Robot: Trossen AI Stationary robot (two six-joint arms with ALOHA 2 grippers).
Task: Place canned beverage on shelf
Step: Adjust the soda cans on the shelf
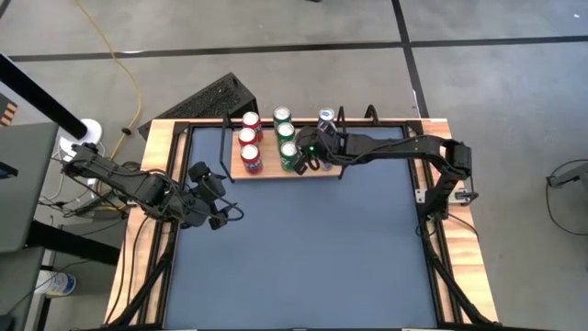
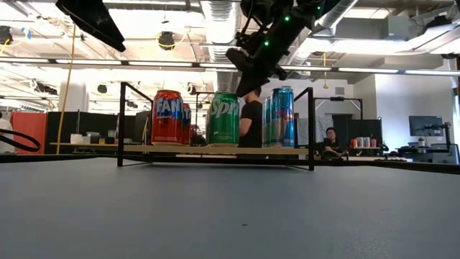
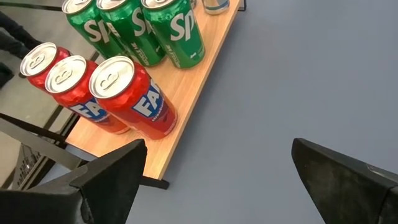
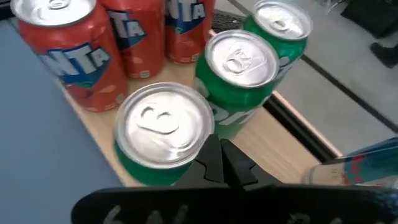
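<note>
The shelf (image 1: 270, 171), a light-wood board with a black wire frame, stands at the table's far side. On it stand three red Fanta cans (image 1: 248, 138), three green Sprite cans (image 1: 287, 134) and two blue cans (image 1: 325, 118), all upright on their bases. My right gripper (image 1: 309, 153) is shut and hovers over the shelf's right part, between the nearest green can (image 4: 165, 130) and the blue cans (image 4: 360, 167). In the low view it (image 2: 249, 80) hangs just above the can tops. My left gripper (image 1: 220, 199) stands open over the tabletop left of the shelf, holding nothing. My right gripper's shut fingertips (image 4: 214, 152) stand right beside the top rim of the nearest green can (image 4: 205, 134), slanting down from the table's right. Whether they touch the can I cannot tell.
The dark blue-grey tabletop (image 1: 303, 248) lies open in front of the shelf, bordered by wooden edges (image 1: 156, 147). A black wire rack (image 1: 216, 97) sits on the floor beyond the far left corner. People (image 2: 332, 138) show in the room behind.
</note>
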